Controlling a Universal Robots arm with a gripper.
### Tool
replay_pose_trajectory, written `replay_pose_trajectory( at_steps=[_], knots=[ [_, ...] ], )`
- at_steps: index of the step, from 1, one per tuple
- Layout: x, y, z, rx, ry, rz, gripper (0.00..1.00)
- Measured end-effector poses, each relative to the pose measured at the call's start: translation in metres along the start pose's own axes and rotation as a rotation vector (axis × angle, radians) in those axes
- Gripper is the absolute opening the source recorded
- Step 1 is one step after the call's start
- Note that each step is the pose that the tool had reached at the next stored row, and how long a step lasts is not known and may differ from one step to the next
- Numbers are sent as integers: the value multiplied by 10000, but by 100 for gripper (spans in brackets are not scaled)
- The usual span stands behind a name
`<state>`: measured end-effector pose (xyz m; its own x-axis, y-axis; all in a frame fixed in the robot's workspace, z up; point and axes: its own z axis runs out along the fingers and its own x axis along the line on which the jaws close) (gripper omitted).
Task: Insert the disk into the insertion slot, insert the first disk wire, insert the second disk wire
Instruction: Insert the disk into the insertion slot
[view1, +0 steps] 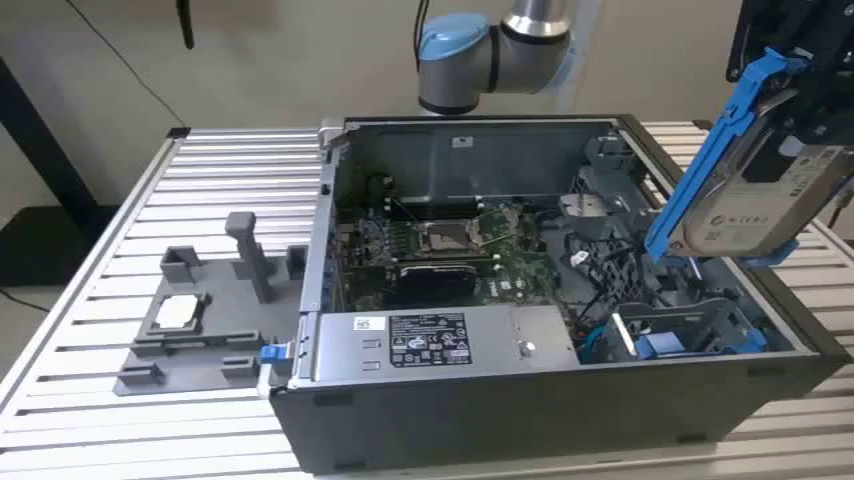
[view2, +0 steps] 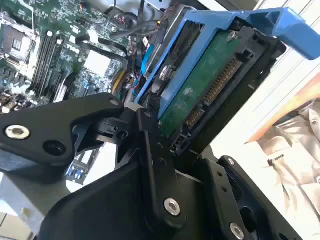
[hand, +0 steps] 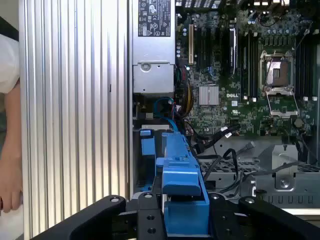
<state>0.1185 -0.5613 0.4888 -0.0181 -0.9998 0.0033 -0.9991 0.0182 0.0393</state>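
Note:
In the exterior view the disk (view1: 767, 185), silver with a white label in a blue carrier frame, hangs tilted above the open computer case's right side. My gripper (view1: 801, 110) is shut on its upper part. Below it lies the insertion slot (view1: 681, 330), a grey bay with blue plastic parts at the case's near right corner. The second wrist view has the disk's green circuit board (view2: 205, 85) between my black fingers (view2: 150, 140). In the first wrist view the blue carrier (hand: 182, 170) sits in my gripper (hand: 182, 212), beside the slot (hand: 147, 147). A blue cable (hand: 167, 112) and black cables lie by the bay; which are the disk wires I cannot tell.
The case holds a motherboard (view1: 441, 245) and a labelled silver power-supply box (view1: 427, 345) along its near wall. A grey fixture (view1: 187, 330) with posts stands on the slatted table at the exterior view's left. A person's arm (hand: 7, 150) is at the table's edge.

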Motion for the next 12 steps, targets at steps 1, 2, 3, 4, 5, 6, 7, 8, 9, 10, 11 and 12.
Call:
replay_pose_trajectory(
  at_steps=[1, 2, 3, 4, 5, 6, 7, 8, 9, 10, 11, 12],
  knots=[
    [0, 0, 0, 0, 1, 0, 33],
    [0, 0, 0, 0, 0, 0, 33],
    [0, 0, 0, 0, 0, 0, 33],
    [0, 0, 0, 0, 0, 0, 33],
    [0, 0, 0, 0, 0, 0, 33],
    [0, 0, 0, 0, 0, 0, 33],
    [0, 0, 0, 0, 0, 0, 33],
    [0, 0, 0, 0, 0, 0, 33],
    [0, 0, 1, 0, 1, 0, 33],
    [0, 0, 3, 1, 1, 0, 33],
    [0, -1, 8, 9, 6, 0, 33],
    [0, -1, 14, 19, 12, 0, 33]
  ],
)
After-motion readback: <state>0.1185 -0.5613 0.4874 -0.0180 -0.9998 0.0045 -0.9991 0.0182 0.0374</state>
